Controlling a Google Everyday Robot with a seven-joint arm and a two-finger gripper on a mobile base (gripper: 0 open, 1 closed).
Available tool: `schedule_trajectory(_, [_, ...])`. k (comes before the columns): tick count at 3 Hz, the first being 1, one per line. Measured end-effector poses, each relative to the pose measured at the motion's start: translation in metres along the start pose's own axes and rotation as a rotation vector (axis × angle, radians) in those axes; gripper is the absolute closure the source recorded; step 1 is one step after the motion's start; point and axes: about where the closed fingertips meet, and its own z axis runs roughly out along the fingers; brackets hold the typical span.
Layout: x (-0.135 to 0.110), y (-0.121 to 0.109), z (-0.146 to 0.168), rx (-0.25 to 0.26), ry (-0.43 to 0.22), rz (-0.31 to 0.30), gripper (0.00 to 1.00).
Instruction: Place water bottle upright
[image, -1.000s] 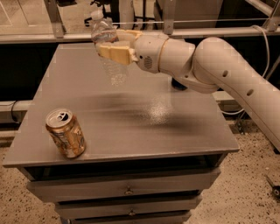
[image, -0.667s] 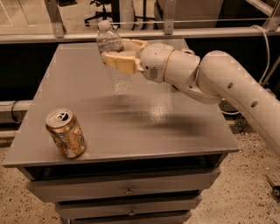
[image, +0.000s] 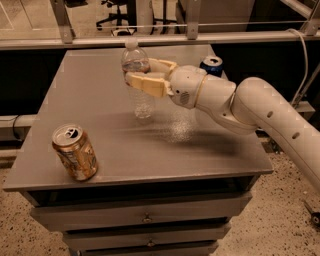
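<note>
The water bottle (image: 137, 80) is a clear ribbed plastic bottle with a white cap and a coloured label band. It stands upright with its base at or just above the grey table top (image: 100, 100). My gripper (image: 134, 72) reaches in from the right, and its two cream fingers (image: 147, 84) are closed around the bottle's upper body at the label band. The white arm runs off to the right edge of the view.
A gold can (image: 75, 152) stands upright near the table's front left corner. A blue can (image: 212, 66) stands behind my wrist at the back right. The table has drawers below its front edge. A metal rail runs behind the table.
My gripper has carried the bottle down and slightly toward the table's middle, and the bottle now stands upright near the surface. The blue can has come into view behind the wrist.
</note>
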Motion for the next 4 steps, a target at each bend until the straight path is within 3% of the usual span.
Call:
schedule_trajectory(1, [0.010,0.001,-0.006,-0.014,-0.003,0.032,0.77])
schedule_trajectory(3, [0.030,0.010,-0.010,-0.034,-0.028,0.068,0.15])
schedule_trajectory(4, [0.033,0.011,-0.014,-0.031,-0.026,0.068,0.00])
